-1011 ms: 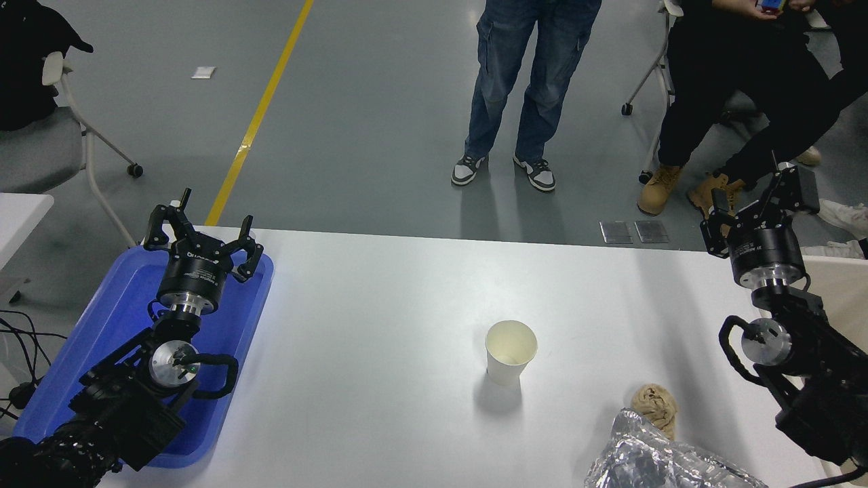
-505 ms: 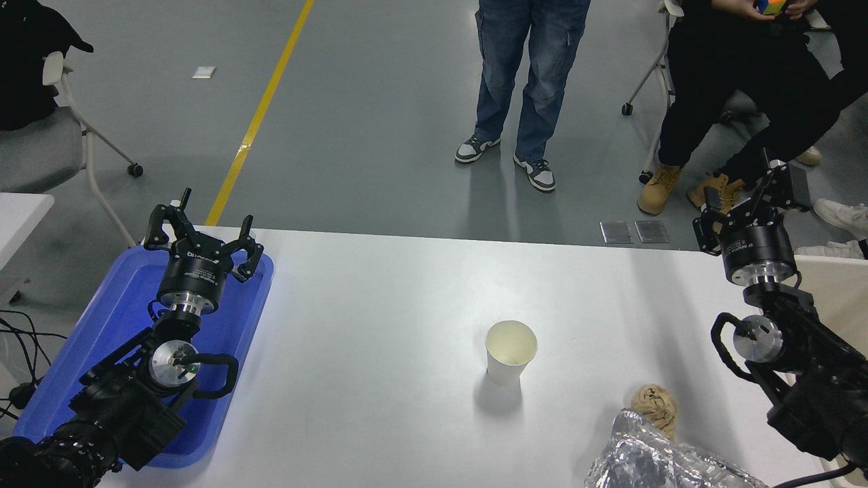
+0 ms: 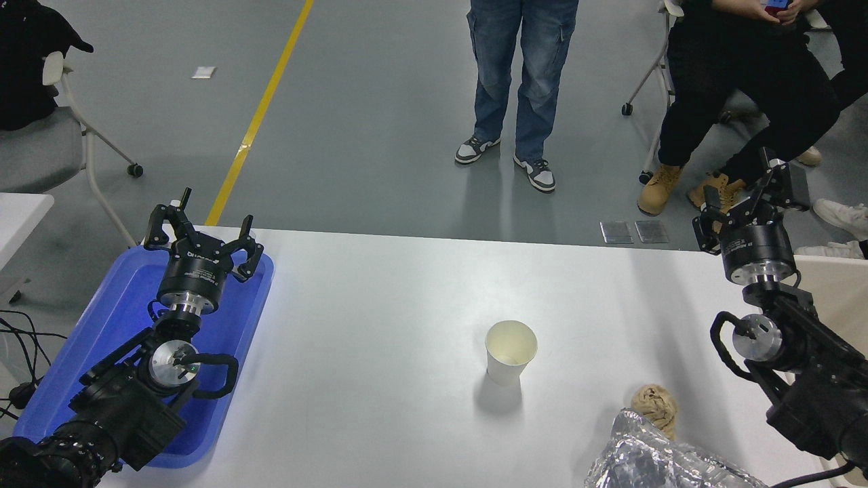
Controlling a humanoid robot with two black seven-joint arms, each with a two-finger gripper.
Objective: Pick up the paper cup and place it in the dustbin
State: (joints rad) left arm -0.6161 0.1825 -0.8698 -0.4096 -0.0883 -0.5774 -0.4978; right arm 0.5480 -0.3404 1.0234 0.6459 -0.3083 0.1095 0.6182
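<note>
The paper cup (image 3: 510, 352) stands upright on the white table (image 3: 380, 305), right of centre, its cream inside showing. My right gripper (image 3: 746, 195) is open and empty, up over the table's far right corner, well away from the cup to its upper right. Only a beige strip of the dustbin (image 3: 841, 288) shows at the right edge, behind my right arm. My left gripper (image 3: 201, 234) is open and empty, parked over the blue tray (image 3: 108, 318) at the lower left.
A crumpled tan paper ball (image 3: 655, 404) and a crinkled silver foil sheet (image 3: 651, 461) lie at the front right, near the cup. A person stands beyond the far edge and another sits at the top right. A chair stands at the far left.
My right gripper has moved a little to the left and farther away, still open. The standing person has shifted their feet. The cup has not moved.
</note>
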